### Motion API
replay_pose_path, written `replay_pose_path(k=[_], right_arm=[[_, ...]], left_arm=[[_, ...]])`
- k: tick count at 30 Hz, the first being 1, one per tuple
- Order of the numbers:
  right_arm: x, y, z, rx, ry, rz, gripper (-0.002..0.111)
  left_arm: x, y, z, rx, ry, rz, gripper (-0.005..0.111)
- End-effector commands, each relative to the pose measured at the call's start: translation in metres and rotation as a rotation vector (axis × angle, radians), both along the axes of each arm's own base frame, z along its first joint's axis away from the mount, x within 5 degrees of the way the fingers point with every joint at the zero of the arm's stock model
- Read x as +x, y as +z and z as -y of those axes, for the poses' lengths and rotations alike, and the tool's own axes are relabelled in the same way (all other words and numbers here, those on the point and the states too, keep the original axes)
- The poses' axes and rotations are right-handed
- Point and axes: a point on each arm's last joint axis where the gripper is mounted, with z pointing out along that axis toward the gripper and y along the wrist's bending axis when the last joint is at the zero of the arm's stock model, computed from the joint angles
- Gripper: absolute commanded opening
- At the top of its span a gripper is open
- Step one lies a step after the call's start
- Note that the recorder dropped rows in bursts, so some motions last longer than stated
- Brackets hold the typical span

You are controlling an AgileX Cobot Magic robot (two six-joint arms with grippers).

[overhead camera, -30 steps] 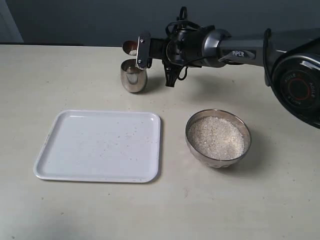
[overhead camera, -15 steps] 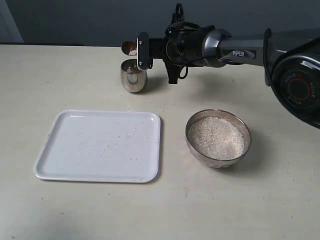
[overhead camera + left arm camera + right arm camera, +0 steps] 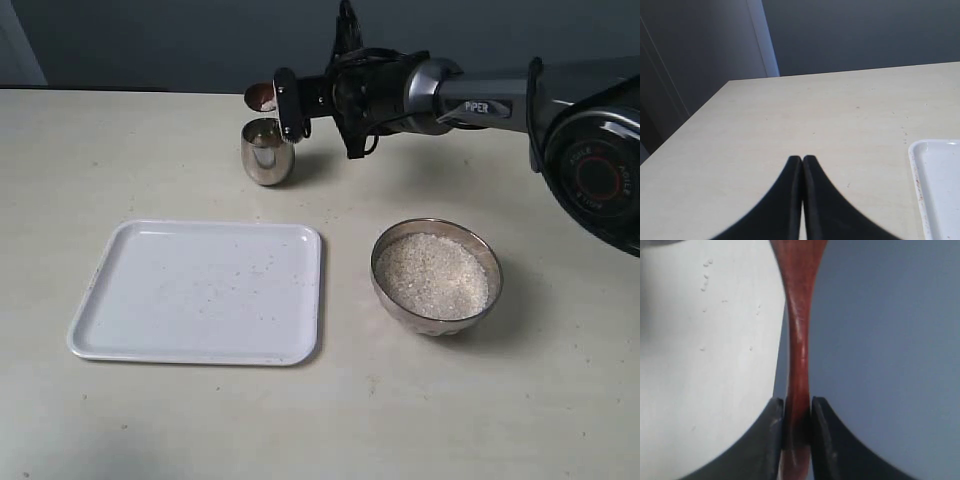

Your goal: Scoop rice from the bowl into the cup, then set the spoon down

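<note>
The right jaws were nearly closed, pinching the slim handle of the spoon between their two black tips, the reddish wood running straight out from them. In the exterior view the spoon's oval bowl hung just over the far rim of the cup, which stood upright on the tabletop beyond the far edge of the white tray. A second earlier the spoon's bowl had shown a pale heap of grains; now it showed mostly brown wood with some pale grains at its edge, and the wrist had rolled so that the finger plate beside the cup leaned the other way. The cup, tray and steel bowl had not shifted. The bowl sat to the right of the tray, well apart from the cup, and was filled nearly to its rim with rice. A few stray grains lay on the tabletop in the right wrist view. The left jaws were pressed together on nothing, above bare tabletop near a corner of the tray.
</note>
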Motion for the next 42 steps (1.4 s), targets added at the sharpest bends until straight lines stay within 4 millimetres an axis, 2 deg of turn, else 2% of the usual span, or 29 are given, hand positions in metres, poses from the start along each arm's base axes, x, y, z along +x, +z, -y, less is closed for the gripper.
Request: replay_pose_path(k=[1,12,21,27,42], right_arm=[[0.003,0.002,0.005,-0.020,-0.019,0.027,-0.001],[0.003,0.004,0.006,-0.048,-0.027,0.051,-0.001],[-0.008,-0.014,0.004,-0.121,0.015,0.042,-0.001],[-0.013,-0.009,-0.004,-0.112,0.030,0.108,-0.001],[-0.013,-0.006,-0.004,-0.114,-0.007,0.143,-0.001]], left_arm=[[0.000,0.003,0.000,0.000,-0.007,0.022,0.000],[0.000,0.003,0.000,0.000,-0.007,0.022,0.000],[0.000,0.003,0.000,0.000,-0.007,0.022,0.000],[0.000,0.003,0.000,0.000,-0.007,0.022,0.000],[0.000,0.003,0.000,0.000,-0.007,0.022,0.000]])
